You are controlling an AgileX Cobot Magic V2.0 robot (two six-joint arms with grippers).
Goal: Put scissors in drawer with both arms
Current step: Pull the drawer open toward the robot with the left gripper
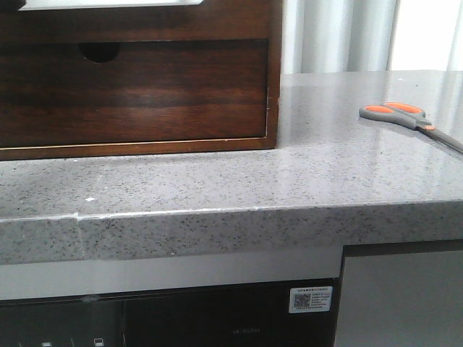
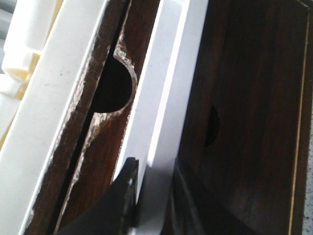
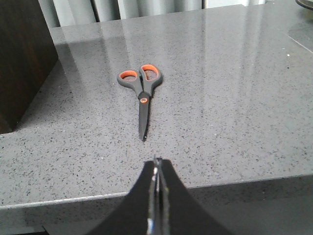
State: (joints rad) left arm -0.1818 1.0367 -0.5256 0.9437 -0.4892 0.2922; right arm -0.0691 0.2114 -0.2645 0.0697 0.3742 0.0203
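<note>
- On the speckled grey countertop, the scissors lie flat near its right side, well apart from the dark wooden cabinet; the front view cuts off their blade tips at the right edge.
- From the right wrist view the whole pair shows: closed blades, an orange pivot, orange-lined loops away from the camera, tips toward it.
- Neither arm appears in the front view, and that view cuts off the cabinet's top, so only a sliver of white edge shows there.
- The notched front fills most of the cabinet face in the front view.
- Left gripper: its dark fingers sit either side of the white top edge of the drawer, apparently clamped on it, though the contact is partly cut off at the frame edge.
- Beyond that edge a second notched panel with chipped rim is visible; what lies inside the drawer is too dark to tell.
- Right gripper: fingertips pressed together with nothing between them, held well back from the scissor tips, not touching them.
</note>
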